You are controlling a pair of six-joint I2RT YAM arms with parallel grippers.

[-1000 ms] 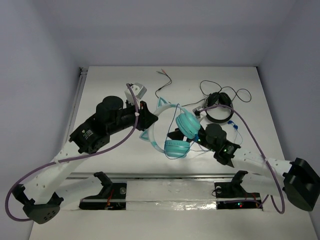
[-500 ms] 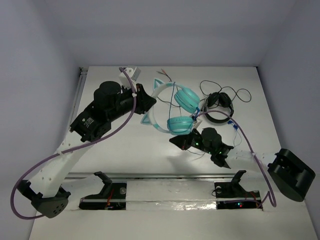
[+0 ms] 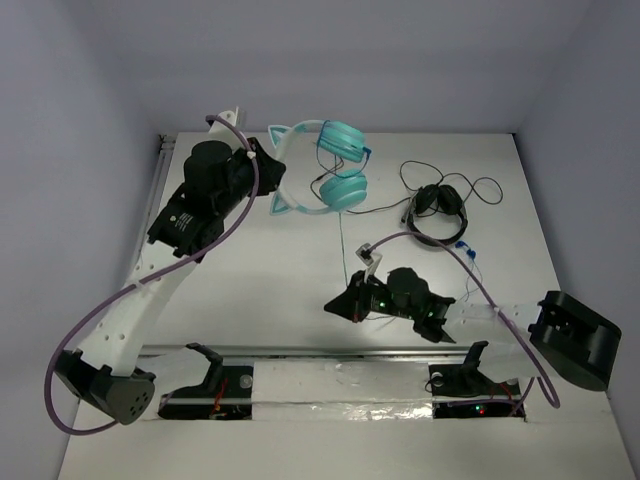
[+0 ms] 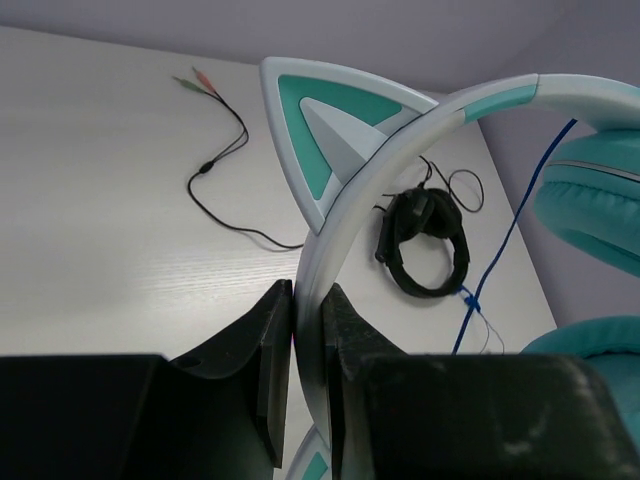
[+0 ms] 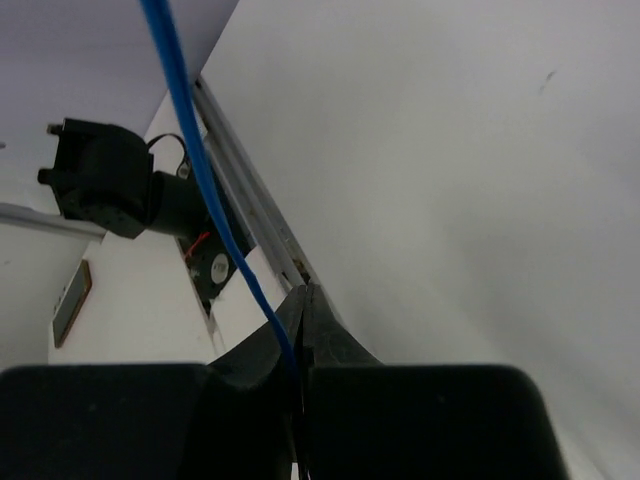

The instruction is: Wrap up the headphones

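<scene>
The turquoise headphones hang in the air over the far middle of the table. My left gripper is shut on their pale headband, just below a cat-ear point. The ear cups hang at the right of the left wrist view. Their thin blue cable runs down from them to my right gripper, low over the near middle of the table. In the right wrist view that cable enters between the closed jaws of the right gripper.
Black headphones with a coiled black cable lie at the far right of the table. A thin black lead with coloured plugs lies at the back. The arm bases and a metal rail line the near edge.
My left arm has lifted the headphones up and toward the far side. My right gripper has closed on the blue cable and drawn back toward the near edge, pulling the cable taut.
</scene>
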